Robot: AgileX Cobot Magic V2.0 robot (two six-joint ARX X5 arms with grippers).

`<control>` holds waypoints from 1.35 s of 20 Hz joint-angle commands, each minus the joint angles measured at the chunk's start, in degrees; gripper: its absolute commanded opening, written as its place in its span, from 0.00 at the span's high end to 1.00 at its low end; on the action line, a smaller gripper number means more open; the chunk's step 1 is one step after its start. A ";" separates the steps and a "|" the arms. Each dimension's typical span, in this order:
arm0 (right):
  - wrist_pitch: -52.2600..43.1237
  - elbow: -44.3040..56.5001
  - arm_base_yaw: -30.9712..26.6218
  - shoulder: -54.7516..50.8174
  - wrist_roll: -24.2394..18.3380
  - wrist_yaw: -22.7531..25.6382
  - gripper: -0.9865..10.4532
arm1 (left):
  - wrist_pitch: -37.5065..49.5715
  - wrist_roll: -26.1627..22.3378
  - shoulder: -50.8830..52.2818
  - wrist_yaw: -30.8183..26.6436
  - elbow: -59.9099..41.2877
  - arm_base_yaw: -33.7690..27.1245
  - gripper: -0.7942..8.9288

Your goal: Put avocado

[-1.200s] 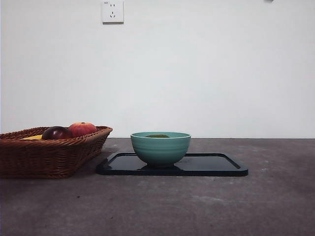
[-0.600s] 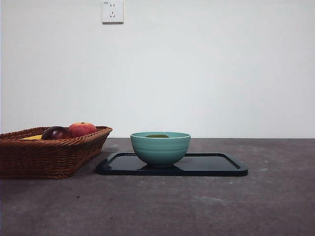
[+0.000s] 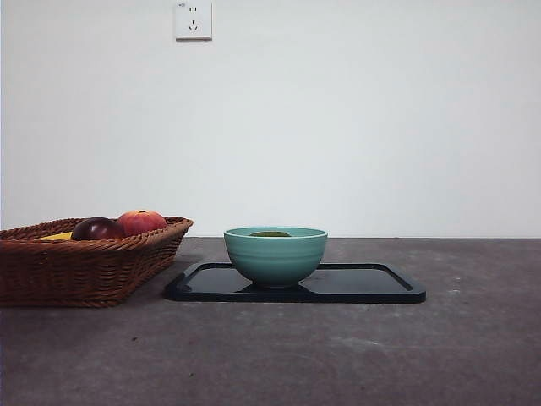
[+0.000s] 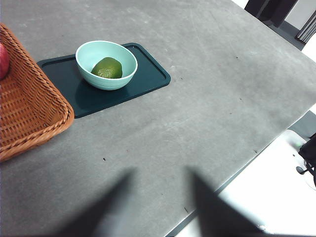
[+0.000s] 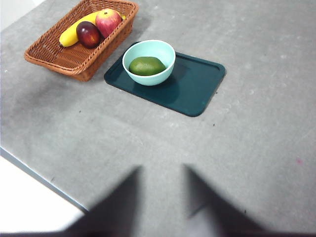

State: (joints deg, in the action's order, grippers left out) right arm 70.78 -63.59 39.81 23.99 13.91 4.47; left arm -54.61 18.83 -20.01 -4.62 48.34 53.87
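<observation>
Nothing moved, avocado [image 5: 146, 65] in bowl [image 5: 163, 51]

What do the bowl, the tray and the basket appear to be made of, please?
The bowl looks like glazed ceramic: smooth pale teal with a soft sheen and faint rings on its outside; the avocado lies in it. The tray seems to be glossy dark plastic or lacquer, since it mirrors the bowl. The basket is plainly woven wicker, brown and matte.
</observation>
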 commanded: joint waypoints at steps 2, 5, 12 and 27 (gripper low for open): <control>-1.75 -0.48 0.55 0.15 0.42 0.04 0.89 | 0.46 -0.28 -0.09 -0.31 0.46 0.52 0.89; -1.73 -0.48 0.55 0.15 0.39 0.04 0.89 | 0.44 -0.28 -0.09 -0.31 0.46 0.52 0.89; -1.73 -0.48 0.55 0.15 0.39 0.04 0.89 | 0.35 -0.28 -0.07 -0.31 0.46 -0.28 0.89; -1.73 -0.48 0.55 0.15 0.39 0.04 0.89 | 39.19 -25.20 4.35 -0.31 -25.40 -44.94 0.89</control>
State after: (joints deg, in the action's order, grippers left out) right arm 69.67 -63.59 39.81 23.99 13.93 4.47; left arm -18.96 -4.69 -15.68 -4.62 23.46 8.80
